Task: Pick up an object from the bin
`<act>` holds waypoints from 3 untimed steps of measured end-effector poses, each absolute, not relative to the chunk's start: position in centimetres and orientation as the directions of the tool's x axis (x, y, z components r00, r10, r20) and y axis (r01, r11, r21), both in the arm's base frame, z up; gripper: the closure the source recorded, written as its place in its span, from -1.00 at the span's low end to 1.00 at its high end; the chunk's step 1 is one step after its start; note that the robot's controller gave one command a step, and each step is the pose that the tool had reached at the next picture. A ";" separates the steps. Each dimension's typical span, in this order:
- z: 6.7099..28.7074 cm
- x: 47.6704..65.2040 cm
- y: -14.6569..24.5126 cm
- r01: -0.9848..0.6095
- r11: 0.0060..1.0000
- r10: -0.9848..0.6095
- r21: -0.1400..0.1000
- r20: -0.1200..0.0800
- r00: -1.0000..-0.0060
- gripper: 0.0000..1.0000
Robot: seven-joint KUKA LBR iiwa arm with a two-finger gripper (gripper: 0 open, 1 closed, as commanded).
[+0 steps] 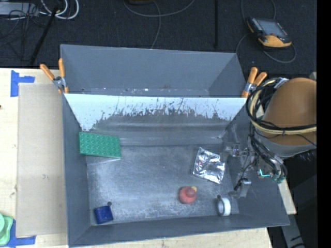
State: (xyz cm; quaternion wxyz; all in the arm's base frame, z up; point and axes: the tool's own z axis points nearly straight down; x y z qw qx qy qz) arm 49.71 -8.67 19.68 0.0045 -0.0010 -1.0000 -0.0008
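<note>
My gripper (241, 182) hangs low by the bin's right wall, near the front right corner. A small white ring-shaped roll (224, 206) lies just below and left of it on the bin floor. A crumpled silver foil packet (209, 165) rests to the gripper's left, a short gap away. Further left, near the front, sits a red round thing with a yellow top (187, 194). Nothing shows in the gripper's grasp.
A green studded plate (100, 144) leans at the far left where floor meets wall. A small blue block (103, 214) lies in the front left corner. The arm with its orange cover and cables stands over the bin's right rim.
</note>
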 end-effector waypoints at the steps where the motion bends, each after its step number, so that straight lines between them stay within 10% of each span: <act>1: 6.6 47.9 -5.8 0.033 0.999 0.033 0.001 0.001 -0.999 -1.00; 2: 7.2 48.0 -1.5 -0.334 0.942 -0.334 -0.005 -0.015 -0.942 -1.00; 3: 7.2 48.2 -1.4 -0.337 0.942 -0.337 -0.007 -0.019 -0.941 -1.00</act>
